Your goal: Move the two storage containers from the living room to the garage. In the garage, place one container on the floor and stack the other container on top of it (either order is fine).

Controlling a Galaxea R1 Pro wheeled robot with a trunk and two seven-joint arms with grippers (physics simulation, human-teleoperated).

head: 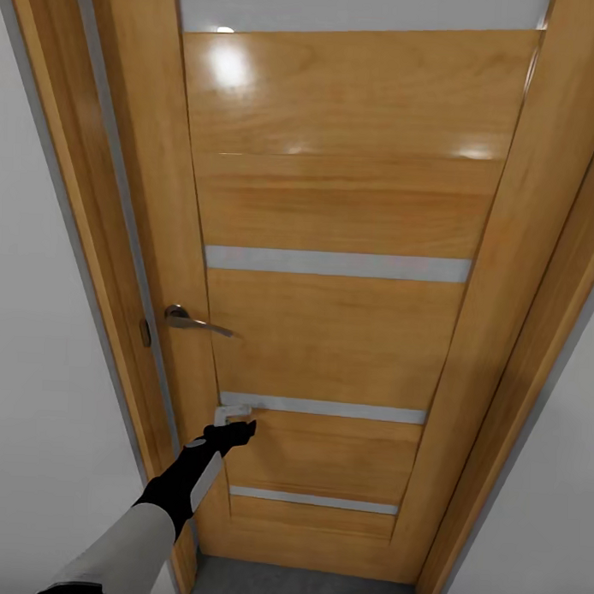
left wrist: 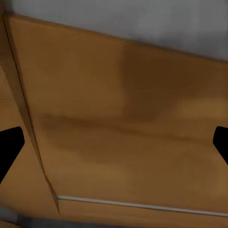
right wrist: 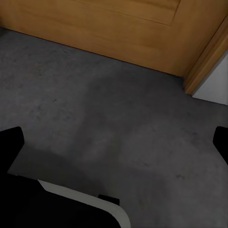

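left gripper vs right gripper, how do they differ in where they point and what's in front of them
The left gripper is stretched forward against the wooden door, below the door handle; the right gripper points down at the dark grey floor. The left gripper faces orange wood panel close up; the right gripper faces speckled concrete with the door's foot farther off. Both are open and hold nothing.

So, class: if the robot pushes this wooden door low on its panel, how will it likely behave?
The door looks rigid and heavy. Its glossy panel may let the left end effector slide. It probably won't swing until the lever handle is turned.
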